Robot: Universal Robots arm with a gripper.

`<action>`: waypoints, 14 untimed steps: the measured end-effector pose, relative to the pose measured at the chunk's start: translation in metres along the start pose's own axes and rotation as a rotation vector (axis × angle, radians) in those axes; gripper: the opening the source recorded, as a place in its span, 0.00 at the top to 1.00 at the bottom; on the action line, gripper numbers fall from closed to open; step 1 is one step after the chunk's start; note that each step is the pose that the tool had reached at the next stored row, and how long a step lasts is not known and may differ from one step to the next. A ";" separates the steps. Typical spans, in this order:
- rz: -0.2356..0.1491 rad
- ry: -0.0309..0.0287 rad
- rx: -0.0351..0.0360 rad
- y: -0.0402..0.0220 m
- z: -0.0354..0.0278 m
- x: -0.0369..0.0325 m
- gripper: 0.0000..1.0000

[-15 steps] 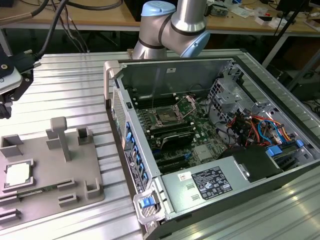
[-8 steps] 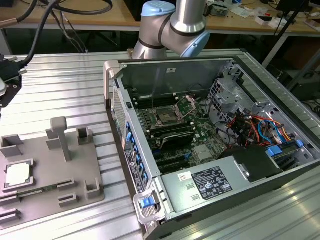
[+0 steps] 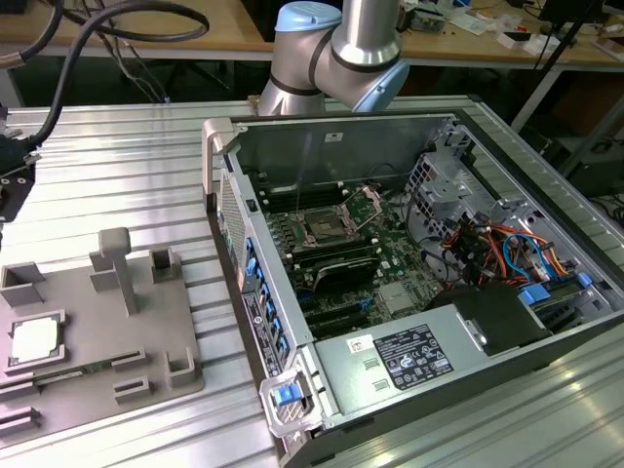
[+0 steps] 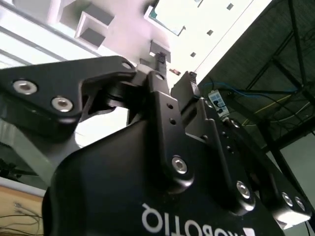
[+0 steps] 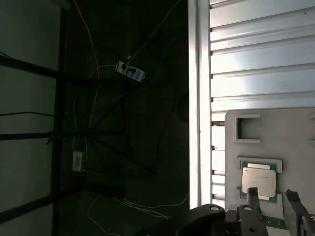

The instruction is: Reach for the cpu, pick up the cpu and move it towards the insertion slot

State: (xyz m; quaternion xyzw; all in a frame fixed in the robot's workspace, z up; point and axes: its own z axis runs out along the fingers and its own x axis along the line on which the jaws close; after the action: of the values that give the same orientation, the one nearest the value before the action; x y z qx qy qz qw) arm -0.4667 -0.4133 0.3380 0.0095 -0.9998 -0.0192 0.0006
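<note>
A: Surface, room?
B: Ribbed metal table point(image 3: 127, 166), wooden benches point(image 3: 195, 39) behind. The cpu point(image 3: 34, 339) sits in the grey fixture plate point(image 3: 97, 317) at the exterior view's left — well apart from the insertion slot point(image 3: 322, 229) in the open computer case point(image 3: 322, 146).
A: Gripper?
B: First wrist view — gripper point(image 5: 271, 195) slightly open, empty, near the cpu.

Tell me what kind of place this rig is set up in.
Probably a robotics lab or electronics workshop. An open computer case sits on a ribbed metal table, a grey tray beside it holds the cpu, and cluttered wooden benches stand behind.
</note>
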 end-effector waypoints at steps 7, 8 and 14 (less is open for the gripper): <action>0.000 -0.0003 -0.0002 -0.0199 0.0144 0.0031 0.40; 0.000 -0.0001 -0.0002 -0.0200 0.0163 0.0034 0.34; 0.005 -0.0002 0.0008 -0.0206 0.0272 0.0041 0.22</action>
State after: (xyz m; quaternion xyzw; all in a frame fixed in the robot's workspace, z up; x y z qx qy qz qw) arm -0.4704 -0.4329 0.3100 0.0071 -0.9998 -0.0188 0.0005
